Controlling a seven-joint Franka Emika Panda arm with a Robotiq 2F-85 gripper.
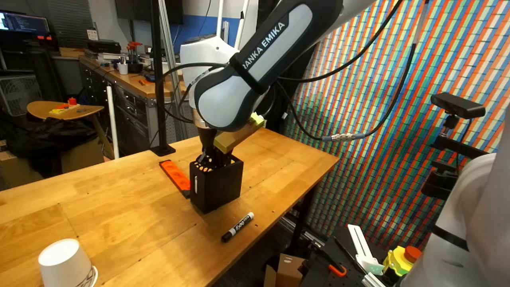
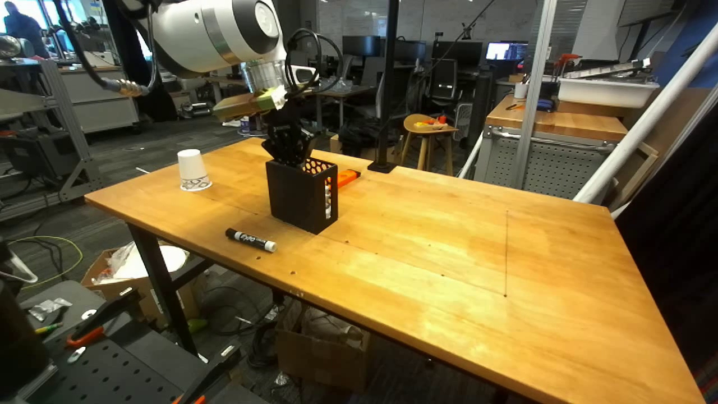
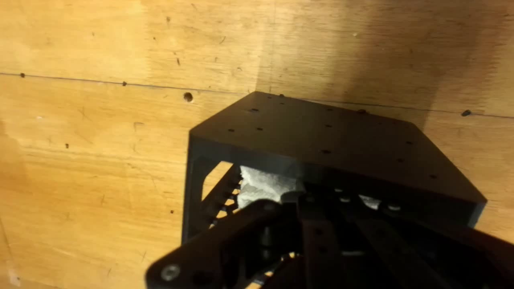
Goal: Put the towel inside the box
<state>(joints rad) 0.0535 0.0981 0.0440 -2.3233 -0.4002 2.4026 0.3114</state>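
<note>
Towel (image 3: 261, 184): pale, crumpled cloth, located inside the box (image 1: 219, 189), seen through the open top in the wrist view. Pale material also shows through the vertical slot in the box's end wall in an exterior view; its full extent is hidden by the walls.

Box: black, upright, with honeycomb perforations in a side wall, standing on the counter (image 2: 449, 241).

Tool (image 2: 289, 160): pointing down, lower part within the box opening. Its tips are obscured by the box and by shadow; it is shut, but whether it holds the towel cannot be told.

Arm (image 1: 235, 93): above the box, with a yellowish block (image 1: 239, 135) at its wrist.

Marker (image 1: 238, 227): lettered EXPO, lying on the counter near the box.

Orange strip (image 1: 175, 175): dark-bordered, flat on the counter, just beside the box; contact between them cannot be determined.

Cup (image 2: 192, 168): white, mouth down, patterned band near its rim, well apart from the box in both exterior views.

Post (image 2: 389, 84): black, vertical, its base plate on the counter.

Beyond the counter: a wooden stool (image 2: 414, 121) bearing small coloured pieces (image 2: 431, 123), and a workbench (image 2: 583, 120) carrying a white bin (image 2: 608, 93).
</note>
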